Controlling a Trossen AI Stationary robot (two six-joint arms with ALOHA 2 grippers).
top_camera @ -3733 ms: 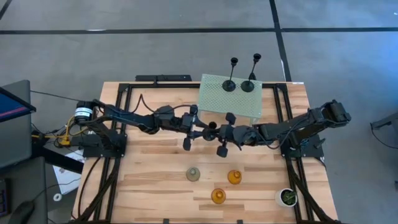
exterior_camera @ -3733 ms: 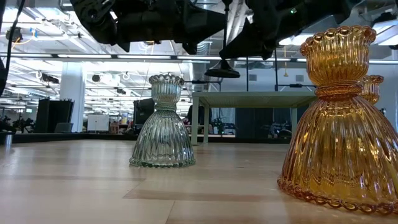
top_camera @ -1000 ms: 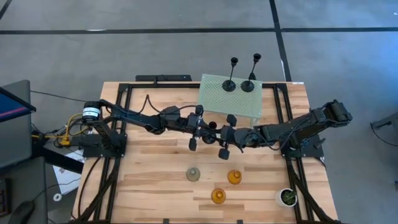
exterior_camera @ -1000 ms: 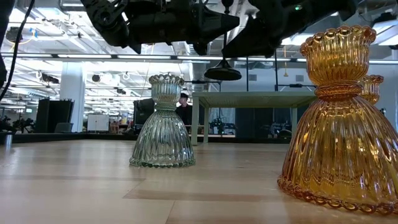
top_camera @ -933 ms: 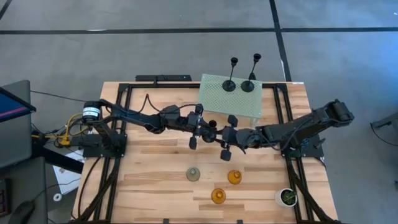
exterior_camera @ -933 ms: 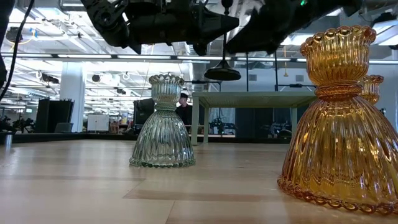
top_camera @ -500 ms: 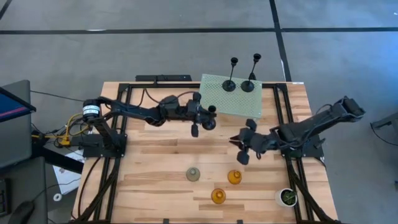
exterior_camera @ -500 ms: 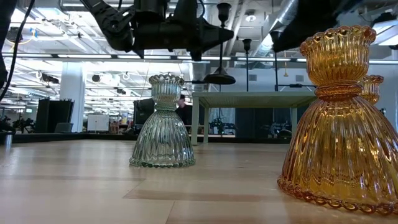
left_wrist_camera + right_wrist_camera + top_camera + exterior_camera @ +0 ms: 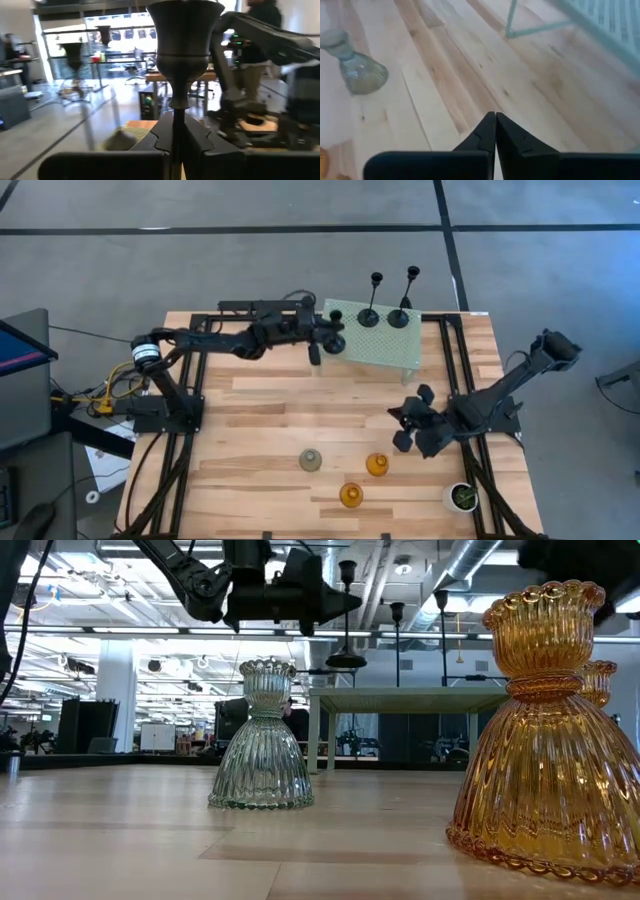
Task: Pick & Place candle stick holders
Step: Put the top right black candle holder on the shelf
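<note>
My left gripper [image 9: 325,342] is shut on a black thin-stemmed holder [image 9: 338,340] at the left end of the pale green perforated stand [image 9: 385,345]. In the low view the holder [image 9: 346,630] is upright in the air. Two more black holders [image 9: 370,317] [image 9: 400,317] stand by their round bases on the stand. A pale grey-green holder [image 9: 311,460] and two amber holders [image 9: 376,465] [image 9: 351,495] stand on the table near the front. My right gripper [image 9: 398,418] is shut and empty over the table, right of the middle. My left gripper pinches the black holder's thin stem [image 9: 176,117] between its two fingers, just below the cup [image 9: 184,35]. The fingers come level from the table's left and lie across the stem. The holder is upright and lifted clear, its round base [image 9: 345,662] hanging below the fingers.
A small white pot with a green plant [image 9: 462,497] stands at the near right corner. The stand's thin legs [image 9: 512,20] rise from the table at the far side. The black frame rails [image 9: 200,340] run along both sides of the table.
My left gripper has carried the black holder, still upright, from the table's middle toward the far edge, up to the green stand's left end. My right gripper has drawn away from it toward the near right of the table.
</note>
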